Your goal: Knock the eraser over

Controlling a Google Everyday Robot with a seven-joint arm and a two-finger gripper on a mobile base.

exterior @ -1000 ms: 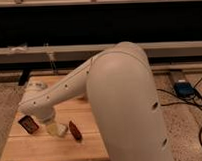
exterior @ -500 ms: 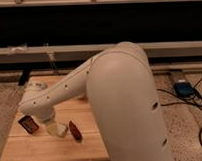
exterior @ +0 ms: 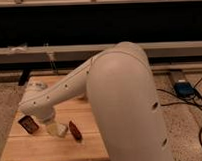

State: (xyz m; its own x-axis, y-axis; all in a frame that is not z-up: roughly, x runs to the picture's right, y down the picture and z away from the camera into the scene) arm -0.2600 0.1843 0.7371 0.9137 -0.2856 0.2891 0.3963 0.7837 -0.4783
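A small dark block with an orange rim [exterior: 28, 123] leans on the wooden table [exterior: 52, 149] near its left edge. A dark red, narrow object [exterior: 75, 131] stands tilted to the right of it. I cannot tell which of the two is the eraser. My gripper [exterior: 56, 129] is low over the table between them, at the end of the white arm [exterior: 70, 88], close to the dark red object. The arm's large white body fills the middle of the view and hides the table's right part.
A small pale part of my arm shows at the table's far left corner. A dark wall with horizontal rails [exterior: 68, 51] runs behind the table. A blue device [exterior: 184, 88] and black cables [exterior: 195, 104] lie on the floor at the right.
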